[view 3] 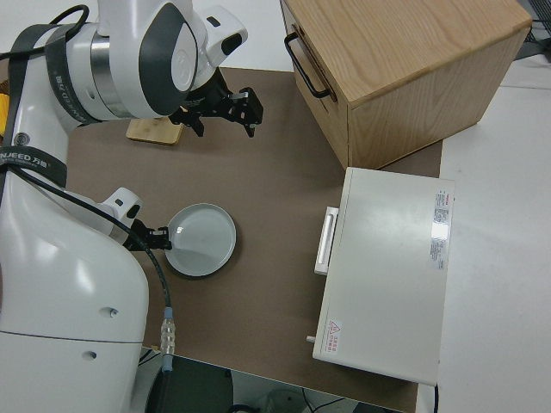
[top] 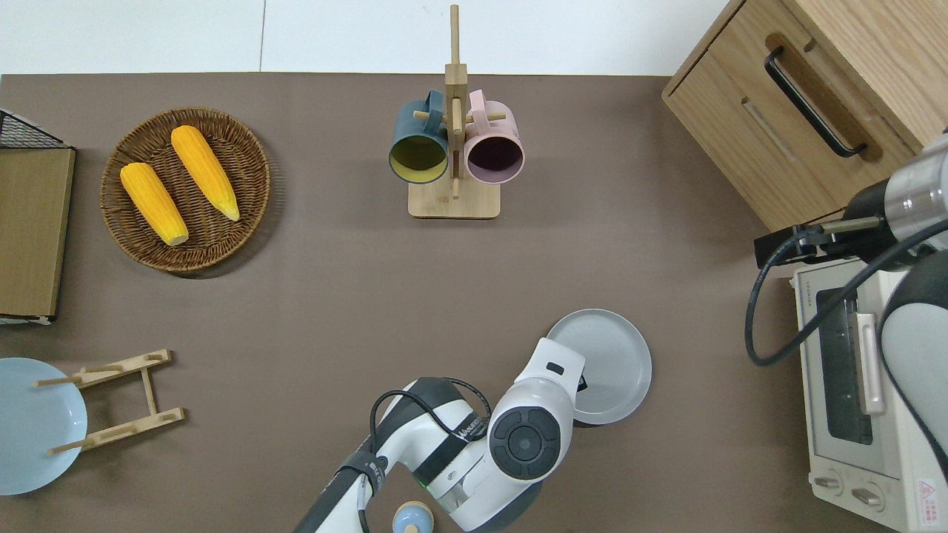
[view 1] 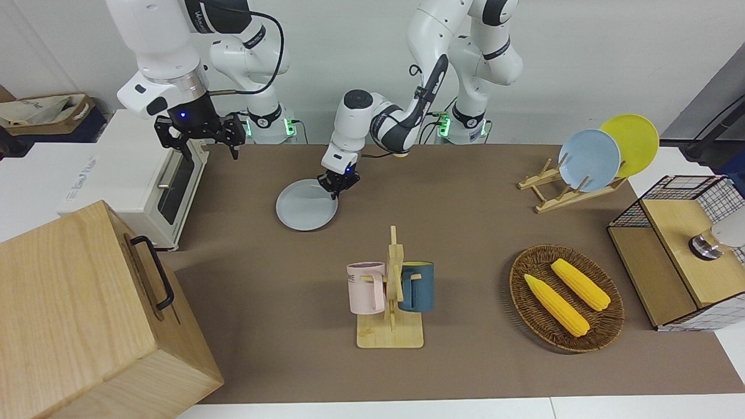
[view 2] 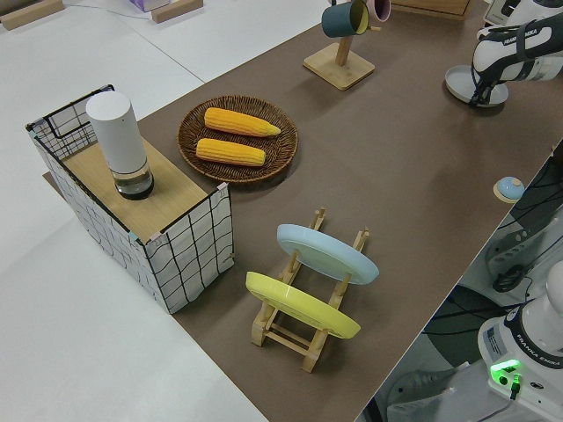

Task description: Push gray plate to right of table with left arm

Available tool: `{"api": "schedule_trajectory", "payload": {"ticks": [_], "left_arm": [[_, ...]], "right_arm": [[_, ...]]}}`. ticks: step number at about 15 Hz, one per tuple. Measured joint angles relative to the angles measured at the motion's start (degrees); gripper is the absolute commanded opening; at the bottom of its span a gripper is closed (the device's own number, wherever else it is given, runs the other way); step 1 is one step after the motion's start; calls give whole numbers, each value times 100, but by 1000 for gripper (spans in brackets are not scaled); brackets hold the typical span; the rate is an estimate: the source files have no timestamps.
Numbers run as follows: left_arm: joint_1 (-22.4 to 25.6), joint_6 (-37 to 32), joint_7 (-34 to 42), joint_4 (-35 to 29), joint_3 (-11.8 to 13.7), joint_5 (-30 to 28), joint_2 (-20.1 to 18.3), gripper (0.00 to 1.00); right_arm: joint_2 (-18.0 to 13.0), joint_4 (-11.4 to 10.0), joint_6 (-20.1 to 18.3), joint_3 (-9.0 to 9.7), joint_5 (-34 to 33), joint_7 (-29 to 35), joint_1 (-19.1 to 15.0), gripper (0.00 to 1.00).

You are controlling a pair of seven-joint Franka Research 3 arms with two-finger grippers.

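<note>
The gray plate (view 1: 305, 206) lies flat on the brown table (view 1: 465, 227), closer to the robots than the mug rack and toward the right arm's end; it also shows in the overhead view (top: 611, 359) and the right side view (view 3: 205, 239). My left gripper (view 1: 333, 185) is shut, its tips pinching the plate's rim on the side toward the left arm's end. In the overhead view the wrist hides most of the left gripper (top: 581, 383). My right gripper (view 1: 201, 135) is open and parked.
A white toaster oven (view 1: 134, 174) and a wooden cabinet (view 1: 87, 314) stand at the right arm's end. The mug rack (view 1: 391, 291) stands mid-table. A corn basket (view 1: 515, 278), a plate rack (view 1: 553, 192) and a wire crate (view 1: 681, 250) are toward the left arm's end.
</note>
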Motion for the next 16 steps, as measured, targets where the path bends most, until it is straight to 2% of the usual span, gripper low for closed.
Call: {"api": "schedule_trajectory", "payload": {"ticks": [1,3,4,16], "left_arm": [[0,0,0,6,3,3,6,727],[0,0,-9,8,10,5,13,880],[0,0,-11,8,13,6,14,988],[8,-93,5,27,94,166,7,991]], "right_arm": [[0,0,0,0,0,0,0,983],[0,0,0,0,0,0,0,983],[0,0,0,0,0,0,0,983],[0,0,0,0,0,0,0,983]]}}
